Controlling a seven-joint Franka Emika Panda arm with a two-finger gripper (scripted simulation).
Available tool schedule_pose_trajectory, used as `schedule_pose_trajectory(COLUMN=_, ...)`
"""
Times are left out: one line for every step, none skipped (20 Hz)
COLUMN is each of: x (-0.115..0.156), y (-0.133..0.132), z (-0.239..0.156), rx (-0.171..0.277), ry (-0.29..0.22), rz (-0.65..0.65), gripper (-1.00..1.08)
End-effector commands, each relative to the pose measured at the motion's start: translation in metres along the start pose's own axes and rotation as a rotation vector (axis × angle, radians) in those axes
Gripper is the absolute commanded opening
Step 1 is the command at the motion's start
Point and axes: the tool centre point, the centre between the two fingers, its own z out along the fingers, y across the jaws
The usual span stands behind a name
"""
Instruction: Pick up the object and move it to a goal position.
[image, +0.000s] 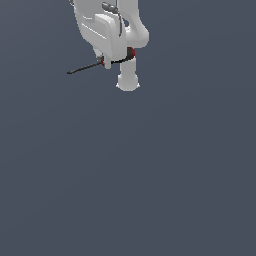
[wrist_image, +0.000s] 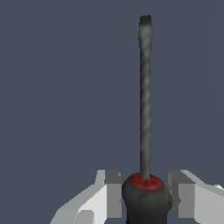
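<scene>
The screwdriver (image: 85, 68) is held level in the exterior view, with its thin dark shaft pointing to that view's left, a red collar, a black handle and a red end cap towards the right. My gripper (image: 112, 61) is shut on the black handle. In the wrist view the handle (wrist_image: 146, 201) sits between my two white fingers (wrist_image: 109, 192), and the shaft runs straight away from them to its tip. No goal marker shows in either view.
The white arm (image: 107, 27) fills the top middle of the exterior view, with a white rounded part (image: 128, 80) just below the screwdriver. A plain dark grey surface (image: 150, 175) lies all around.
</scene>
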Motion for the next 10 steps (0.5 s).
schedule_pose_trajectory(x=-0.004, y=0.005, z=-0.020, rx=-0.001, ry=0.000, rz=0.000, gripper=-1.00)
schedule_pose_trajectory(x=-0.005, y=0.006, z=-0.026, rx=-0.001, ry=0.000, rz=0.000, gripper=-1.00)
schedule_pose_trajectory(x=-0.007, y=0.007, z=-0.032, rx=-0.001, ry=0.000, rz=-0.001, gripper=-1.00)
schedule_pose_trajectory(x=-0.008, y=0.008, z=-0.038, rx=-0.001, ry=0.000, rz=-0.001, gripper=-1.00)
schedule_pose_trajectory(x=-0.009, y=0.009, z=-0.043, rx=-0.001, ry=0.000, rz=-0.001, gripper=-1.00)
schedule_pose_trajectory(x=-0.010, y=0.010, z=-0.047, rx=0.000, ry=-0.001, rz=-0.002, gripper=-1.00)
schedule_pose_trajectory(x=-0.010, y=0.010, z=-0.051, rx=0.000, ry=-0.001, rz=-0.002, gripper=-1.00)
schedule_pose_trajectory(x=-0.011, y=0.011, z=-0.054, rx=0.000, ry=-0.001, rz=-0.002, gripper=-1.00)
schedule_pose_trajectory(x=-0.011, y=0.011, z=-0.057, rx=0.000, ry=-0.001, rz=-0.002, gripper=-1.00)
schedule_pose_trajectory(x=-0.012, y=0.011, z=-0.059, rx=0.000, ry=-0.001, rz=-0.002, gripper=-1.00)
